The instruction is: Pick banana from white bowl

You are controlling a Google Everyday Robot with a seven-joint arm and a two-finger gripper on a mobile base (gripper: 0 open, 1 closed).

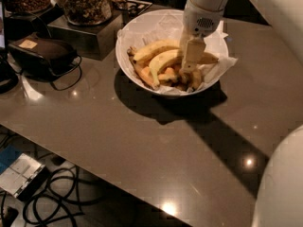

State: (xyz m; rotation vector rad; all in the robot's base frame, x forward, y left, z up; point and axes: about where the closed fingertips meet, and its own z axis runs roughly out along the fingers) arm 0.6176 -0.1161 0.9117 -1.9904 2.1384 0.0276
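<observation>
The white bowl (142, 25), lined with crinkled white paper, stands on the brown table near its far side. In it lies the banana (152, 50), long, curved and pale yellow, running from the bowl's left side towards the right behind the gripper. A slightly shorter yellow banana (163, 62) lies just in front of it, with stubby orange-yellow small bananas (166, 75) below. My gripper (192, 63) reaches down from the white arm into the right middle of the bowl, among the bananas and over the long banana's right part.
Glass jars of nuts (85, 3) stand on a dark metal stand (87, 32) left of the bowl. A black pouch with a cable (42, 53) lies at the table's left. Cables (57, 197) lie on the floor below the front edge. My white body (284, 183) fills the lower right.
</observation>
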